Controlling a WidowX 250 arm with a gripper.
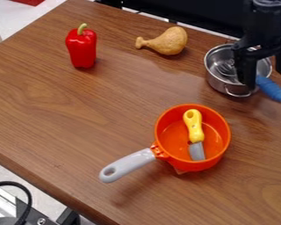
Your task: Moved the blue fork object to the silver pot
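Blue fork [272,90] (its handle tapered) juts past the silver pot [218,82]; the gripper [266,79] stands open.

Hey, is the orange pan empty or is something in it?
Not empty. Inside the orange pan lies a yellow-handled tool, its grey blade end also within the rim.

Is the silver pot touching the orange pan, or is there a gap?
Apart. The camera view shows a strip of bare table between the silver pot and the orange pan.
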